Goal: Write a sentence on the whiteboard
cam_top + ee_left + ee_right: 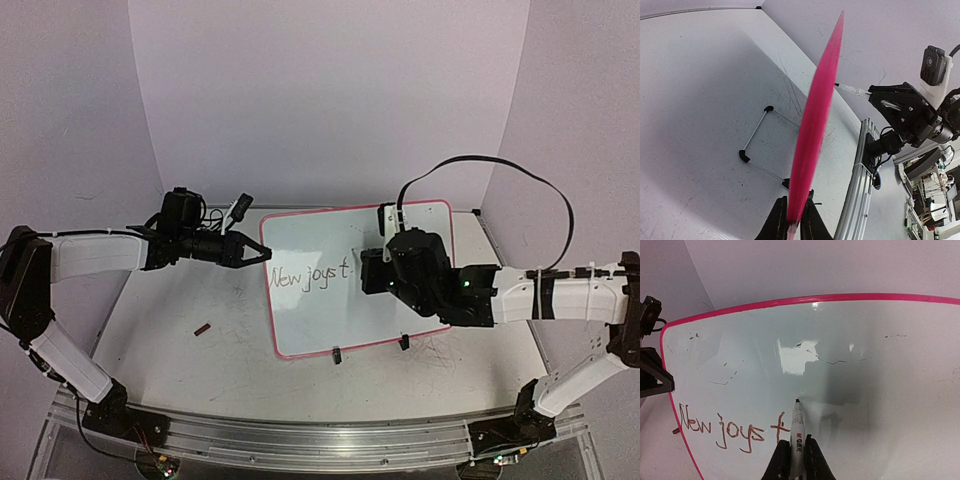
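- Overhead, the whiteboard (310,310) sits skewed at mid-table. Its left edge is nipped by the left gripper (262,252). The right gripper (365,272) hangs over the board's middle, its jaws hidden beneath the wrist. The sentence (312,276) reads "New joys t" and ends right beside that gripper. A small dark red piece (203,327) lies on the table (180,380), near the board's left edge but apart from it.
- From the left wrist, the board appears edge-on as a pink rim. The two fingers are closed tight on it at the bottom, a grip the overhead view only hints at. The writing is hidden from this angle. Off to the right, the right gripper holds a white marker (852,90) pointed toward the board.
- From the right wrist, the jaws are clamped on the marker's barrel. Its dark tip is at the board face just right of the "t"; whether it touches I cannot tell. This view shows the letters most clearly, in thin reddish-brown strokes at the board's lower left, with old smudges higher up.
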Controlling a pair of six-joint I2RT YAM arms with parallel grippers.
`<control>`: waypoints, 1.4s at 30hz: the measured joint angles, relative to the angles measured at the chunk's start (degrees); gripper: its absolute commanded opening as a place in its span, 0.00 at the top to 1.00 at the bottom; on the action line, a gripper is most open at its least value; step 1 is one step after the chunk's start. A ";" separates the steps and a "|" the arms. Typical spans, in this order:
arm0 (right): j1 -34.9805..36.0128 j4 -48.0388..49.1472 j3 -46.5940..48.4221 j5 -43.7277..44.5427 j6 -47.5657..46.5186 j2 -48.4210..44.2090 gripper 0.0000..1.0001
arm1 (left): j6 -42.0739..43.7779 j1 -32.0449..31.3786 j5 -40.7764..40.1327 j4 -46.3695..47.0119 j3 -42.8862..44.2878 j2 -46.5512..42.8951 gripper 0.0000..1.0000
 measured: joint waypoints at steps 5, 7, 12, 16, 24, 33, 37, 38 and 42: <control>0.00 -0.27 -0.05 -0.31 0.71 0.02 1.00 | 0.00 -0.01 0.00 0.00 0.00 0.00 0.91; 0.00 -0.47 -0.17 -0.42 1.07 0.02 1.00 | 0.00 -0.02 0.00 0.00 0.00 0.00 0.91; 0.00 -1.40 -0.81 -0.75 2.05 0.02 1.00 | 0.00 -0.02 -0.01 0.00 0.00 0.00 0.91; 0.03 -1.48 -1.35 -0.98 2.83 0.02 1.00 | 0.00 -0.02 -0.04 -0.01 0.00 0.00 0.91; 0.04 -1.55 -1.44 -1.24 3.92 0.02 1.00 | 0.02 -0.02 -0.09 -0.02 0.00 0.00 0.91; 0.72 -2.58 -2.05 -1.72 5.28 0.02 1.00 | 0.03 -0.04 -0.14 -0.01 0.00 0.00 0.91; 1.39 -3.38 -2.65 -1.99 5.89 0.02 1.00 | 0.05 -0.04 -0.28 -0.02 0.00 0.00 0.91; 1.49 -3.46 -2.78 -2.02 6.05 0.02 1.00 | 0.05 -0.04 -0.29 -0.02 0.00 0.00 0.91; 1.80 -3.77 -3.13 -2.18 6.64 0.02 1.00 | 0.07 -0.06 -0.33 -0.02 0.00 0.00 0.91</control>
